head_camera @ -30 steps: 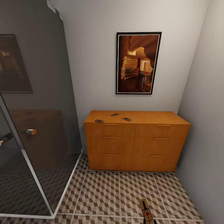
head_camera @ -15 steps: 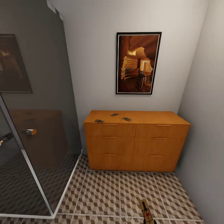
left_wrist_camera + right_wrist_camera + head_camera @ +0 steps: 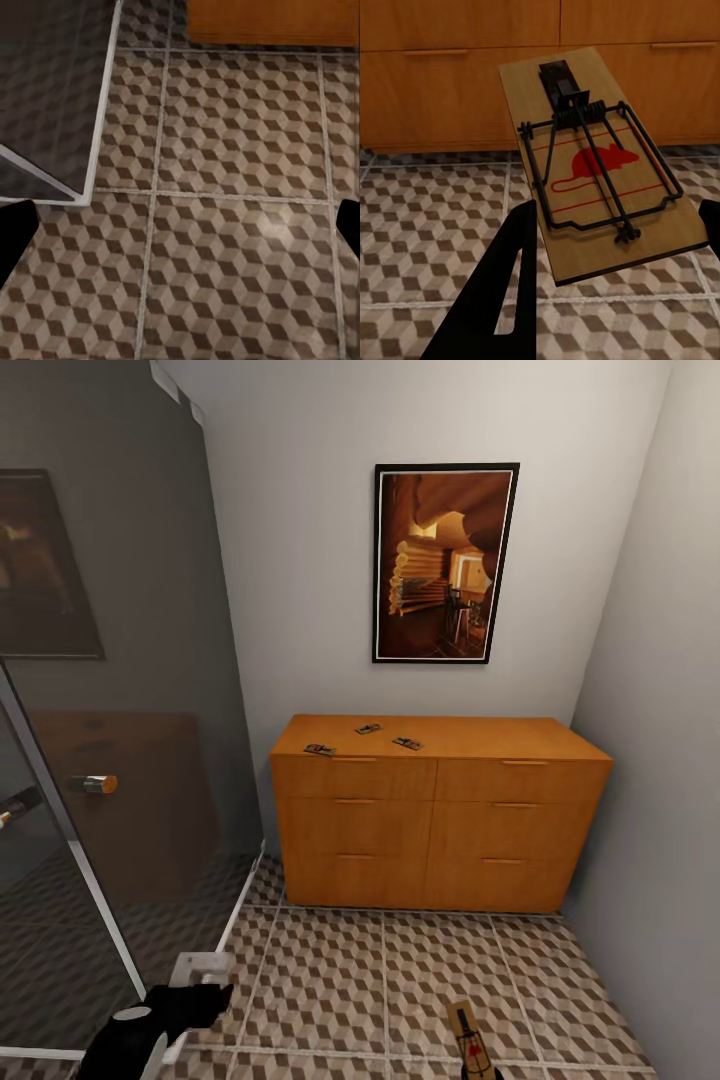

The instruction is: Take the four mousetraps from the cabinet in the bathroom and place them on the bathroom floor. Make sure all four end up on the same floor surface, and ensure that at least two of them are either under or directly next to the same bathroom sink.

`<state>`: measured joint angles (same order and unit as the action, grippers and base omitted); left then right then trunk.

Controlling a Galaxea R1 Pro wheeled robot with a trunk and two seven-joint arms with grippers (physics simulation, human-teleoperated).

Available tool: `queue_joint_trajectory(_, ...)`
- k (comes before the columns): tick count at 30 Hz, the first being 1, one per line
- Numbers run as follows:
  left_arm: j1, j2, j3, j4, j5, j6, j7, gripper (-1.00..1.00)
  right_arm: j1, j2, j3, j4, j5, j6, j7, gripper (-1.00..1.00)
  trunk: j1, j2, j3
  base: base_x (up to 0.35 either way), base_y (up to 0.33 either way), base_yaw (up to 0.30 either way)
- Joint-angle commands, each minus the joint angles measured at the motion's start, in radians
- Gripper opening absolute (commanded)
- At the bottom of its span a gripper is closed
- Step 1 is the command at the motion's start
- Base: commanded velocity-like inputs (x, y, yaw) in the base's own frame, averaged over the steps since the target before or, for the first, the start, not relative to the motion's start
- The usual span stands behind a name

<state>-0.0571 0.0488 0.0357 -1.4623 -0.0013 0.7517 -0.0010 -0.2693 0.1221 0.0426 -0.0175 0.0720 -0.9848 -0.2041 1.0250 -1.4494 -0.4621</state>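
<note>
The right pincer (image 3: pixel 615 247) pinches a mousetrap (image 3: pixel 596 161) above the floor (image 3: pixel 340 970); the left pincer (image 3: pixel 180 225) is spread; three traps (image 3: pixel 368 729) lie on the cabinet (image 3: pixel 440 820).

Soft even indoor light, faint shadows; renders slightly blurred, perhaps compression.

The small brown wooden mousetrap (image 3: pixel 472 1042) runs off the head view's bottom edge; three tiny traps (image 3: pixel 368 729) atop the orange-brown chest (image 3: pixel 440 820) show no detail.
</note>
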Motion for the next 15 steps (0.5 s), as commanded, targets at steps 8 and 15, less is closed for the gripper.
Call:
queue_joint_trajectory(8,-0.172,-0.001,0.0,-0.051,-0.007,0.116,0.003,1.0,-0.001,0.001,0.003,0.001,0.005,-0.002,-0.008,-1.0,0.0,-0.001,-0.001,0.0,0.0,0.0)
queue_joint_trajectory(15,-0.348,-0.001,0.0,-0.049,-0.014,0.224,0.004,1.0,-0.001,0.001,0.003,0.001,0.005,-0.002,-0.008,-1.0,0.0,-0.001,-0.001,0.0,0.0,0.0)
